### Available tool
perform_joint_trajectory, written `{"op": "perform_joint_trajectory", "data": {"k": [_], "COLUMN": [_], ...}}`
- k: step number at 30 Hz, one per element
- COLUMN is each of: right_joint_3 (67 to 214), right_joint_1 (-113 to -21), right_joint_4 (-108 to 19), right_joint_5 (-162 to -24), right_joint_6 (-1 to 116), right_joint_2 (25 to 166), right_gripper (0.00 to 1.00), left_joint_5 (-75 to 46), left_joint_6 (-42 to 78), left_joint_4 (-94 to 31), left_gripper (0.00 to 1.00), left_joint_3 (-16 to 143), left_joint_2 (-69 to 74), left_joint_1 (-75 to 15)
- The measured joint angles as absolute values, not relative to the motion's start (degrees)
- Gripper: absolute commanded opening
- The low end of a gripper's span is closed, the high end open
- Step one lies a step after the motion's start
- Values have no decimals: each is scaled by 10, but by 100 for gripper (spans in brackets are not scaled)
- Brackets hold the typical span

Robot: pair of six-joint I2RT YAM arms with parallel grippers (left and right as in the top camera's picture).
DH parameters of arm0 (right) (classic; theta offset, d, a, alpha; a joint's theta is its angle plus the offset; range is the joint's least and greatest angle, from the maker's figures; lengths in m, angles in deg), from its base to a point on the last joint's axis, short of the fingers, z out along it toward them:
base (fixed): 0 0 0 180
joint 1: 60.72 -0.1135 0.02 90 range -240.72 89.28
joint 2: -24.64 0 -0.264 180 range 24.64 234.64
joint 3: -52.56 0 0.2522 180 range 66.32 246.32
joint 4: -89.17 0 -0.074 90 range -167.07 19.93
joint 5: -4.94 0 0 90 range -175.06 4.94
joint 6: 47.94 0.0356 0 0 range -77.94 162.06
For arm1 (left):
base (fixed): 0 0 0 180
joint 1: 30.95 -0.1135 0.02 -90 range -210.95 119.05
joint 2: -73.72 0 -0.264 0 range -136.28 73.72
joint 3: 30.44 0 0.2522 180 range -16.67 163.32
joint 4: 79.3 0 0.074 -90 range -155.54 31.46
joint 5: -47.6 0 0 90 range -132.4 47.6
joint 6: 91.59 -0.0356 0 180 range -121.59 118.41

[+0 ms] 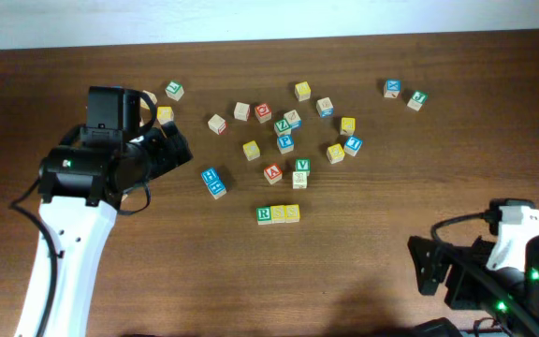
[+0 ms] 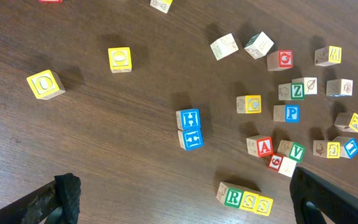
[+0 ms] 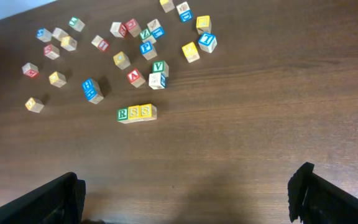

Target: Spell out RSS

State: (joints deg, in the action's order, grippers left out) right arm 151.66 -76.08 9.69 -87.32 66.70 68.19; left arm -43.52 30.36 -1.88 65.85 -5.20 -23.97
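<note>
Overhead: green R block point(image 1: 264, 214) and two yellow S blocks point(image 1: 278, 213) touch in a row reading RSS. Scattered letter blocks point(image 1: 285, 142) lie above the row. Left gripper point(image 2: 185, 191) is up-left of the row, jaws released, empty. Right gripper point(image 3: 187, 185) is down-right of it, same.

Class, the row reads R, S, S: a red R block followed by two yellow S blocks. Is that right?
No. The R block is green, not red, as the left wrist view shows; the two S blocks after it are yellow.
</note>
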Motion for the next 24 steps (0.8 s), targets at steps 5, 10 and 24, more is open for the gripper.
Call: {"op": "perform_joint_trajectory", "data": {"k": [5,10,24], "right_joint_3": [1516,1455,834], "right_joint_1": [-761,-735,-656], "right_joint_4": [129,-3,-585], "right_joint_5": [-865,-834,-885], "right_joint_6": [656,628,506], "right_joint_2": [683,661,305], "right_gripper": [98,98,98], "left_joint_5": [-435,-435,-435], "left_joint_6": [304,304,304], "left_joint_4": [-19,-20,-18], "left_gripper": [99,99,99], "left_joint_3": [658,658,658], "left_joint_2": [-52,-52,-52], "left_joint_1": [-240,-240,-240]}}
